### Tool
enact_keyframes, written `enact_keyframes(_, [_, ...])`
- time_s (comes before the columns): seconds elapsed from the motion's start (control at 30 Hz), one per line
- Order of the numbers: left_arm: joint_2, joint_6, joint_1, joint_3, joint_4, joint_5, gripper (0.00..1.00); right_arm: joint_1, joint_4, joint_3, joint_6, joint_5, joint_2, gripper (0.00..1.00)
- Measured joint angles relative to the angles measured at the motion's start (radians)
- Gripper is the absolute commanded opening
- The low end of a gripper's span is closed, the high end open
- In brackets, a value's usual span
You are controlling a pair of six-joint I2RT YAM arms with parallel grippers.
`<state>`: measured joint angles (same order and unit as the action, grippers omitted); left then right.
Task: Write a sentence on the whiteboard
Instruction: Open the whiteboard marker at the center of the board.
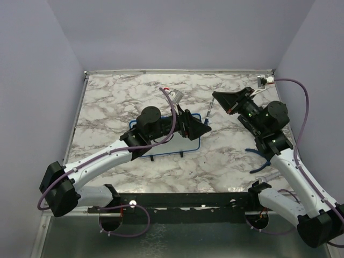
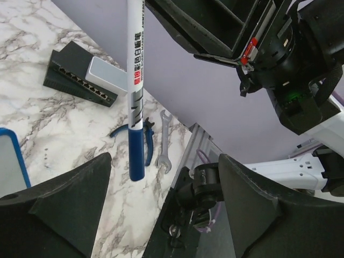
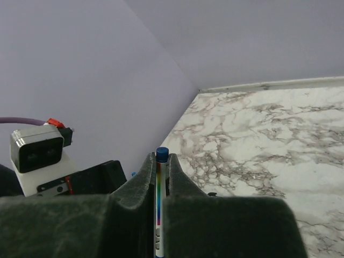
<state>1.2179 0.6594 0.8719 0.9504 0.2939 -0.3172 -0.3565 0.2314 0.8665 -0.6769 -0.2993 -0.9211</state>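
Right wrist shows my right claw (image 3: 162, 159) clamped on the white plastic marker (image 3: 158, 207); its blue cap (image 2: 137, 156) hangs near my left claw (image 2: 164, 161), fingers spread wide.

A robotics lab cell: marble-patterned desk (image 1: 134, 97) boxed in by lilac walls (image 1: 177, 32), left arm (image 1: 102, 161) and right arm (image 1: 290, 166) bolted to a near metal rail (image 1: 188, 202), pliers (image 2: 118, 131) and wrench (image 2: 163, 142) lying at the right.

The marble-patterned worktop (image 1: 118, 102) carries the whiteboard (image 1: 189, 145) near its middle, standing on two small black feet. Toward the right edge lie a dark block (image 2: 75, 75) with a pale grey pad, blue-handled pliers (image 2: 119, 131) and, just beside them, a small wrench (image 2: 163, 142).
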Motion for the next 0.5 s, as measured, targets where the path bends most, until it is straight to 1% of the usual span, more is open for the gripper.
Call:
enact_keyframes(0.03, [0.010,0.015,0.000,-0.005,0.019,-0.009,0.73,-0.005,0.018,0.000,-0.007,-0.010,-0.008,0.01])
enact_keyframes(0.1, [0.025,0.035,0.000,-0.005,0.041,-0.021,0.69,-0.012,0.047,0.000,-0.023,-0.025,-0.021,0.01])
enact_keyframes(0.2, [0.034,0.045,0.001,-0.005,0.067,-0.033,0.58,-0.024,0.082,0.000,-0.040,-0.044,-0.031,0.01])
enact_keyframes(0.4, [0.050,0.056,0.001,-0.005,0.093,-0.035,0.41,-0.037,0.129,0.000,-0.061,-0.061,-0.035,0.01])
enact_keyframes(0.5, [0.051,0.058,0.001,-0.017,0.098,-0.034,0.37,-0.037,0.135,0.000,-0.064,-0.061,-0.035,0.01])
